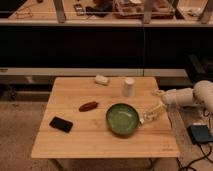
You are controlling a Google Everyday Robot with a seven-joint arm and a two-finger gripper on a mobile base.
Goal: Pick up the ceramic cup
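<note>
Early stage here: the small plain white tapered ceramic cup (pixel 129 87) is seen upright on the light wooden table (pixel 80 145), at about one o'clock from the table's middle, and it is not yet touched by anything. No grasp has been made and nothing has been lifted.

The robot's pale two-finger hand (pixel 149 115) is brought in from the right on its white arm (pixel 182 96). It is held well above the table just beside the right rim of the wide green round bowl (pixel 122 120), at three o'clock from that bowl. The fingers are spread wide, and nothing is pinched between them. From the hand, the cup is found at roughly eleven o'clock, near but clearly apart.

What is left, it is judged, is nearly everything: the hand has to be carried up to the cup, set around its sides, closed and raised.

Now the count:
- One ceramic cup.
- One green bowl, just right of the table's middle.
- One flat whitish rectangular block (pixel 102 79), at twelve o'clock near the far edge, to the left of the cup.
- One reddish-brown oblong object (pixel 88 106), at nine o'clock from the bowl.
- One flat black rectangular slab (pixel 61 124), at eight o'clock near the table's left edge.
- One table, one arm, one hand.
</note>
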